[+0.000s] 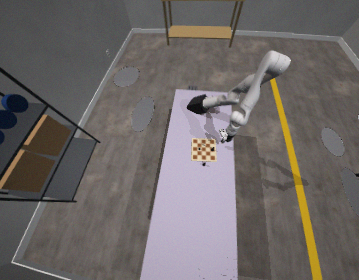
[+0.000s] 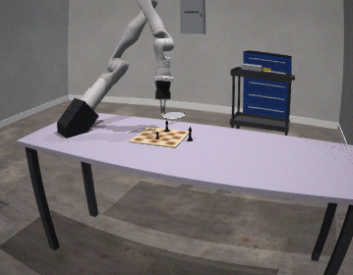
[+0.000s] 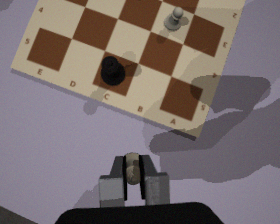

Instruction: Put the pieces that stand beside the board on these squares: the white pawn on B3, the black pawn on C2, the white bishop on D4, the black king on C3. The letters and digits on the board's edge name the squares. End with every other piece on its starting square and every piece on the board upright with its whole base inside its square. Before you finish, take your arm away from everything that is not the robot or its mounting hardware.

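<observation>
We are holding a pale piece, probably the white bishop (image 3: pixel 132 163), pinched between the nearly closed fingers of the gripper (image 3: pixel 134 177), which is hanging above the table (image 2: pixel 268 162) just off the board (image 3: pixel 134 43) toward the table's far long edge. On the board we are seeing a white pawn (image 3: pixel 175 19) and two black pieces (image 3: pixel 112 70), whose squares we cannot read. A tall black piece, likely the black king (image 2: pixel 190 134), is standing beside the board. We are judging two placements left.
</observation>
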`<state>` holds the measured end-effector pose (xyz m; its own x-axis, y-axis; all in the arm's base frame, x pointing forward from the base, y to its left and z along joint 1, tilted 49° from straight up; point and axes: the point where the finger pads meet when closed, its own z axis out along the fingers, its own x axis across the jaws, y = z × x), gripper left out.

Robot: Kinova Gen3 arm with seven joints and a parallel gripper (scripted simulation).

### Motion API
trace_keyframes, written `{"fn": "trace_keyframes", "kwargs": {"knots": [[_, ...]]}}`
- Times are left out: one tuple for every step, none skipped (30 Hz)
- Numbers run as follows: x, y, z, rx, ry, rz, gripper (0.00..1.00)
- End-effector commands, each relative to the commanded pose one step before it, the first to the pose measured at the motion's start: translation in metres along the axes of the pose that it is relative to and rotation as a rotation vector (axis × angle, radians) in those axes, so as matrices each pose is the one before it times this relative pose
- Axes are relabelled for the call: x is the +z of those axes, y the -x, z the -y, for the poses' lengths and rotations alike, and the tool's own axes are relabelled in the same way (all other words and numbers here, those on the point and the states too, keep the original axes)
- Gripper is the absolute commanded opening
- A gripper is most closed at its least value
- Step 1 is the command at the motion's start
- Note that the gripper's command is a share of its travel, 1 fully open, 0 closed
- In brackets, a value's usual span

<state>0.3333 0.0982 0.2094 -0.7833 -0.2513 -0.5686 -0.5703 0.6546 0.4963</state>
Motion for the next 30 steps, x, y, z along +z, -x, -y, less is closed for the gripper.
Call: {"fn": "trace_keyframes", "kwargs": {"knots": [[-0.01360, 0.00166, 0.01089, 0.01783, -0.03176, 0.01662, 0.00], [-0.00312, -0.00001, 0.00000, 0.00000, 0.00000, -0.00001, 0.00], [-0.00292, 0.00000, 0.00000, 0.00000, 0.00000, 0.00001, 0.00], [-0.00270, 0.00000, 0.00000, 0.00000, 0.00000, 0.00000, 0.00], [-0.00246, 0.00000, 0.00000, 0.00000, 0.00000, 0.00000, 0.00], [-0.00221, 0.00000, 0.00000, 0.00000, 0.00000, 0.00000, 0.00], [-0.00195, 0.00000, 0.00000, 0.00000, 0.00000, 0.00001, 0.00], [-0.00169, -0.00001, 0.00000, 0.00000, -0.00001, -0.00002, 0.00], [-0.00143, 0.00001, 0.00000, 0.00000, 0.00001, 0.00001, 0.00], [-0.00117, 0.00000, 0.00000, 0.00000, 0.00000, 0.00001, 0.00], [-0.00093, 0.00000, 0.00000, 0.00000, 0.00000, 0.00000, 0.00], [-0.00070, 0.00000, 0.00000, 0.00000, 0.00000, -0.00001, 0.00], [-0.00049, 0.00000, 0.00000, 0.00000, 0.00000, -0.00001, 0.00], [-0.00031, 0.00000, 0.00000, 0.00000, 0.00000, -0.00001, 0.00], [-0.00017, 0.00000, 0.00000, 0.00000, 0.00000, 0.00000, 0.00], [-0.00006, 0.00000, 0.00000, 0.00000, 0.00000, 0.00000, 0.00], [0.00000, 0.00000, 0.00000, 0.00000, 0.00000, 0.00000, 0.00], [0.00000, 0.00000, 0.00000, 0.00000, 0.00000, 0.00000, 0.00], [-0.00001, 0.00000, 0.00000, 0.00000, 0.00000, 0.00000, 0.00], [0.00000, 0.00000, 0.00000, 0.00000, 0.00000, 0.00000, 0.00], [0.00000, 0.00000, 0.00000, 0.00000, 0.00000, 0.00000, 0.00], [0.00000, 0.00000, 0.00000, 0.00000, 0.00000, 0.00000, 0.00], [0.00000, 0.00000, 0.00000, 0.00000, 0.00000, 0.00000, 0.00], [0.00000, 0.00000, 0.00000, 0.00000, 0.00000, 0.00000, 0.00], [0.00000, 0.00000, 0.00000, 0.00000, 0.00000, 0.00000, 0.00], [-0.00005, 0.00011, 0.00015, -0.00074, 0.00005, 0.00010, 0.00], [-0.00031, 0.00068, 0.00096, -0.00464, 0.00033, 0.00064, 0.00], [-0.00073, 0.00160, 0.00235, -0.01112, 0.00075, 0.00149, 0.00], [-0.00119, 0.00261, 0.00411, -0.01881, 0.00115, 0.00241, 0.00], [-0.00159, 0.00342, 0.00610, -0.02654, 0.00139, 0.00313, 0.00]]}}
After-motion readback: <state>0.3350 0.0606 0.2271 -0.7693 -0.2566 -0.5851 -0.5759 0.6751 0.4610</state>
